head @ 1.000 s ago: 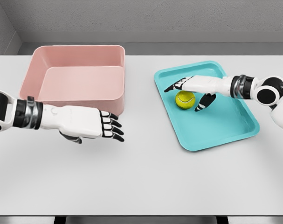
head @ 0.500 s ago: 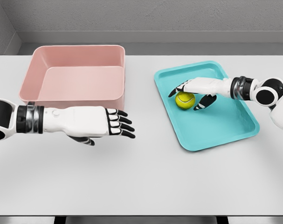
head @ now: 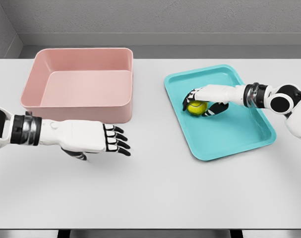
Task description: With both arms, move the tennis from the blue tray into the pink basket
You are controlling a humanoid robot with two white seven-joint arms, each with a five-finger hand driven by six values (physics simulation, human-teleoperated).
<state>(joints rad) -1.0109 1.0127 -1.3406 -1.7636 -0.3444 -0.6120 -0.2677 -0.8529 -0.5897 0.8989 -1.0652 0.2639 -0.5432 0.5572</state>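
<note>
Two containers sit on my white table (head: 155,193): the pink basket (head: 81,82) at the back left and the blue tray (head: 219,111) to the right, turned at a slant. I see nothing inside the basket; its pale floor shows bare. The tray holds one thing, the yellow-green tennis ball (head: 196,107), lying on the tray floor in its upper left part, near the rim but not against it.

My right hand (head: 206,100) reaches in from the right over the tray and covers the ball. Its fingers (head: 190,95) curl down over the top and far side of the ball, and the thumb comes round below it on the near side, so the ball shows only in the gap between them. The hand is closed around the ball, which sits low on the tray floor; I cannot tell whether it is lifted at all.

My left hand (head: 93,139) hangs over the bare table just in front of the basket's near wall, palm down. Its fingers are stretched forward, slightly apart and relaxed, and it holds nothing and touches nothing I can see.
</note>
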